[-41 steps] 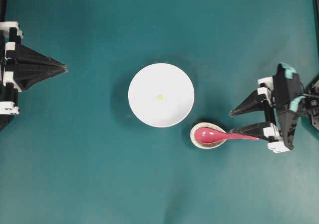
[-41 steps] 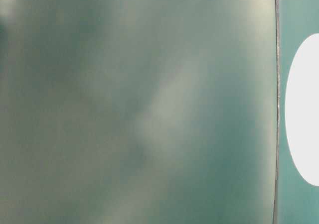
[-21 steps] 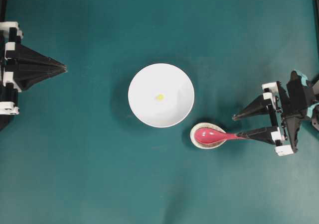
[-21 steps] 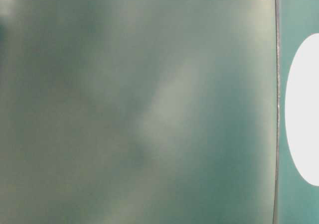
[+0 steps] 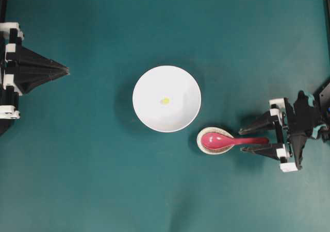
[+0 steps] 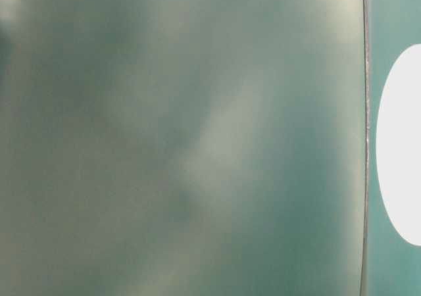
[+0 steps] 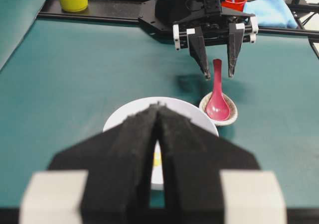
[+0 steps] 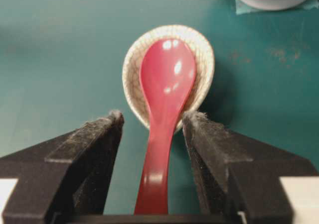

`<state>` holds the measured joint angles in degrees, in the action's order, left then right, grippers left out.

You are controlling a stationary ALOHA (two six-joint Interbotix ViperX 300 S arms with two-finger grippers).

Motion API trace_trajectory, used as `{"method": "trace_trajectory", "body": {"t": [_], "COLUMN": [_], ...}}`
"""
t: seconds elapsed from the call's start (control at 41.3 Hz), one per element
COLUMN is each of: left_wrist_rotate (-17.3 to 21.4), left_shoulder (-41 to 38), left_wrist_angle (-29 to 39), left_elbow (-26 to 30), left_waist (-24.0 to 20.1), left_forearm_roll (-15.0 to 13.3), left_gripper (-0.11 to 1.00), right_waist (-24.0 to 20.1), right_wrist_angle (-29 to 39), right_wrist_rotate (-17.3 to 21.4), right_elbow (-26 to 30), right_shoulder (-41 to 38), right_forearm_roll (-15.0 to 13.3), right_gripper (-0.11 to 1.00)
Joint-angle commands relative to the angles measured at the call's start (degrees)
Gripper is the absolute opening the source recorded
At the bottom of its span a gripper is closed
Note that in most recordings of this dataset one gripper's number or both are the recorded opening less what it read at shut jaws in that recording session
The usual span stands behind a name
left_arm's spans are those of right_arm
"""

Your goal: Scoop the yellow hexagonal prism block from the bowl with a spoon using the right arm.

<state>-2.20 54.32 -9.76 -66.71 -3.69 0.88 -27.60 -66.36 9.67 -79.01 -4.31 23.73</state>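
I am looking at the right gripper (image 5: 249, 137) near the right edge of the table (image 5: 93, 180), and its jaws are standing wide apart, one on each side of the spoon (image 5: 227, 140) handle with a clear gap on both sides, so nothing is being gripped yet. In the right wrist view the fingers (image 8: 215, 149) are flanking the spoon (image 8: 164, 99) handle at about mid-length, which I judge to be the right place to take hold: the straight handle, behind the deep scoop.

The spoon is looking glossy and hard, so I am expecting it to be stiff, light and rather slippery between the pads; a firm, centred grip should be keeping it from twisting. Its scoop is lying in the small speckled dish (image 8: 133, 67), which could be tipping or sliding along if the spoon is dragged instead of lifted.

The yellow hexagonal prism block (image 5: 164, 101) is sitting near the middle of the bowl (image 5: 149, 116), which is standing at the centre of the table, just beside the dish. The block is tiny and probably skittering easily on the smooth white surface.

The left gripper (image 5: 66, 70) is staying out at the left edge, jaws pressed together, well apart from everything. Nothing is standing between spoon and bowl.
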Motion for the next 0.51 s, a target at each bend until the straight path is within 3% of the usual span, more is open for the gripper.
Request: {"method": "trace_trajectory", "body": {"t": [0.0,0.194,0.484], "left_wrist_rotate": [0.0,-0.1,-0.1], "left_shoulder": [-0.4,-0.4,-0.4], "left_wrist_angle": [-0.5,-0.7,-0.8], "left_elbow": [1.7,1.7,1.7], "left_waist": [0.0,-0.1,0.0], "left_forearm_roll": [-0.1,-0.1,-0.1], "left_gripper": [0.0,0.0,0.0], "right_waist": [-2.3,-3.5,-3.6], "right_wrist_angle": [-1.6,-1.5,-0.6], "right_wrist_rotate": [-0.9,-4.6,-4.9], "right_elbow": [0.6,1.5,2.3], "right_shoulder": [-0.4,-1.4,-3.4], "right_forearm_roll": [3.3,5.5,6.6], "right_gripper": [0.57,0.57,0.56]}}
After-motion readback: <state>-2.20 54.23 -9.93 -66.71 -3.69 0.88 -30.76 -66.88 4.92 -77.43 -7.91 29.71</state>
